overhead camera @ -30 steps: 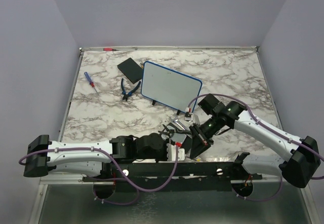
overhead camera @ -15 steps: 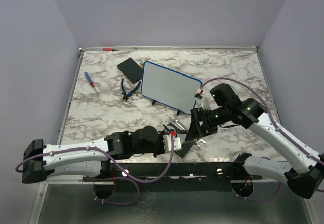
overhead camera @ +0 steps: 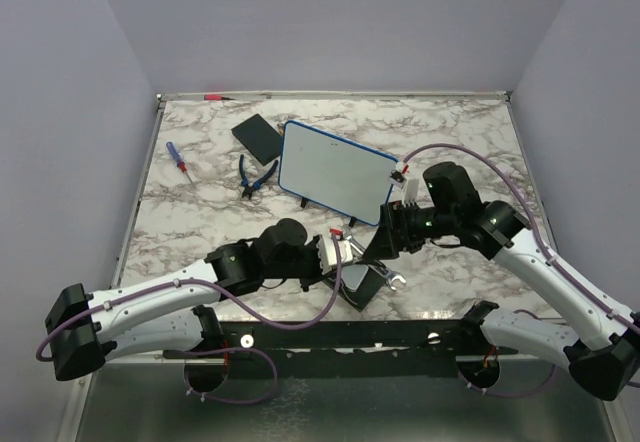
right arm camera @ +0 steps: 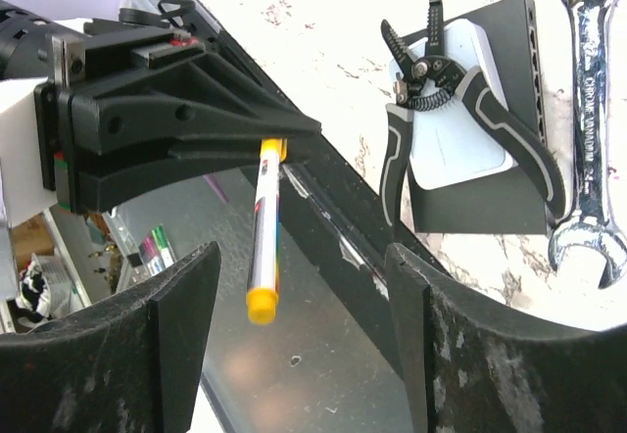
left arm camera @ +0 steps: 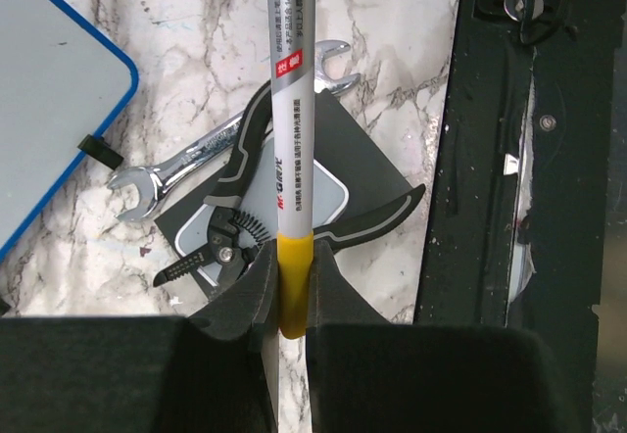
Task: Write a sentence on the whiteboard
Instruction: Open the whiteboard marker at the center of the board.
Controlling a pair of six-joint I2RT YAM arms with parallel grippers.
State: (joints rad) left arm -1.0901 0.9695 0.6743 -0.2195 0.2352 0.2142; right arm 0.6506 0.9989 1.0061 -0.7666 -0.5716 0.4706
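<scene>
Whiteboard [overhead camera: 335, 170] beside pliers [overhead camera: 257, 174], marker [left arm camera: 292, 110] in left gripper [left arm camera: 287, 291]

I saw a bench [overhead camera: 460, 142] with a marble pattern, white with grey veins. On it the whiteboard [overhead camera: 335, 170] stood on small black feet. Just beside its left edge lay blue-handled pliers [overhead camera: 256, 175], behind them a black square pad [overhead camera: 258, 135], and further left a screwdriver [overhead camera: 179, 161]. Near the front edge lay a dark flat pad [left arm camera: 367, 164] and a silver wrench [left arm camera: 186, 162] just beside it.
</scene>
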